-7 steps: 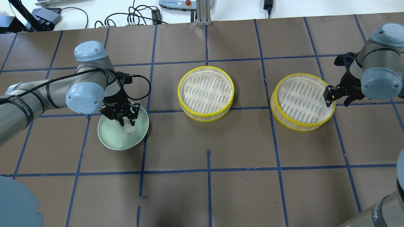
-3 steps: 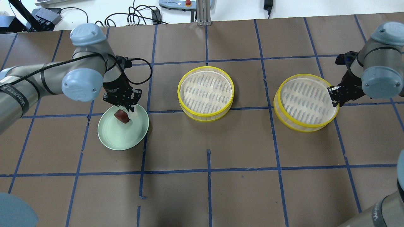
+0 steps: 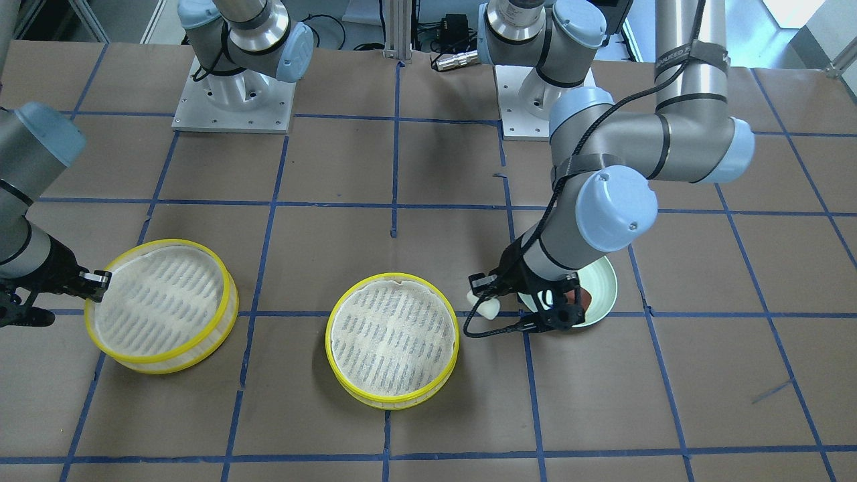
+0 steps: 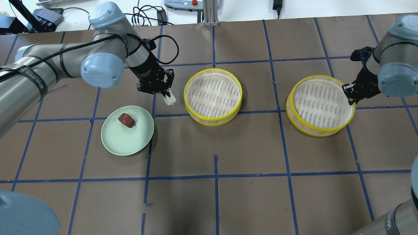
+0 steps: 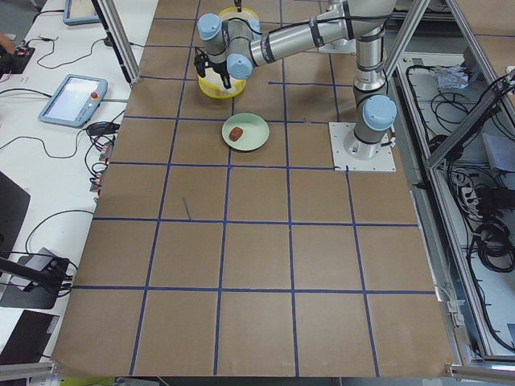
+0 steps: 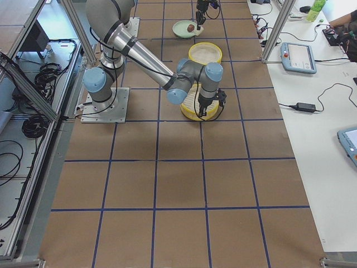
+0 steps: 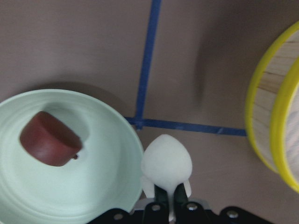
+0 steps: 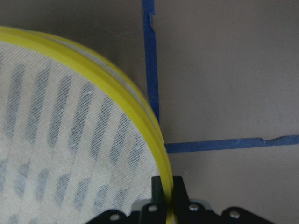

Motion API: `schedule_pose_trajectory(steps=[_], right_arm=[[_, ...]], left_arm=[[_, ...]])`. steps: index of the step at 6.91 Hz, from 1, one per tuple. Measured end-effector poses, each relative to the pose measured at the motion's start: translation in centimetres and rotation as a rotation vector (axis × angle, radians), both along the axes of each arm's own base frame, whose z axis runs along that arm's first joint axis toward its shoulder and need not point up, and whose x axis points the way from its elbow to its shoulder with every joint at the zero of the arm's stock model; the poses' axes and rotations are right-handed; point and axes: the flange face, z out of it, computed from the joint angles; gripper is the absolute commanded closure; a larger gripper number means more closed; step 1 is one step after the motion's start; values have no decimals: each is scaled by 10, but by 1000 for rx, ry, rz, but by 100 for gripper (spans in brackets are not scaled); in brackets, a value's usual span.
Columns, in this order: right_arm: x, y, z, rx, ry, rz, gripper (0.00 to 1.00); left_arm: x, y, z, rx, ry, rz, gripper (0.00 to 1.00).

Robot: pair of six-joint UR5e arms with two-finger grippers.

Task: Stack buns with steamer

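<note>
1. The left arm is stretching forward, wrist down. The left gripper point(image 4: 166, 94) is pinching the white bun point(image 4: 170, 99) over the desk, between the green plate point(image 4: 114, 143) and the middle steamer tray point(image 4: 213, 120).
2. The right gripper point(image 4: 348, 94) is clamping the yellow rim of the right steamer tray point(image 4: 318, 133), well in from the desk's right edge.
3. The brown bun point(image 4: 126, 120) is lying on the plate.

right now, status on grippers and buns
Left gripper shut on white bun, beside middle tray. Right gripper shut on right tray rim. Brown bun on plate.

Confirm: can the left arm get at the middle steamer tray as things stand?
Probably yes. The left gripper, shut on the white bun, hangs just beside the middle steamer tray; nothing stands between them, and its mesh floor is bare.
</note>
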Motion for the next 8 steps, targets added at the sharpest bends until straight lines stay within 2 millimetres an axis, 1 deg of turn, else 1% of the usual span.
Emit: schedule_pose_trajectory(steps=[1, 2, 3, 4, 5, 6, 7, 8], right_arm=[[0, -2, 12, -17, 3, 1, 94], [1, -4, 26, -28, 3, 3, 93], [4, -8, 38, -31, 1, 5, 93], [12, -10, 51, -33, -5, 3, 93], [27, -12, 65, -42, -10, -6, 93], [50, -15, 77, -57, -9, -19, 93], [77, -18, 89, -70, -7, -36, 93], [110, -19, 103, -77, -14, -75, 93]], left_arm=[[-38, -5, -8, -33, 55, 69, 17], [-63, -6, -15, -59, 81, 110, 0], [-74, -6, -19, -75, 85, 121, 0], [-77, -6, -21, -85, 80, 118, 0], [-78, -6, -20, -90, 77, 115, 0], [-76, -5, -17, -100, 65, 106, 0], [-64, -3, -13, -129, 0, 46, 0], [-34, 1, -14, -144, -136, -100, 0]])
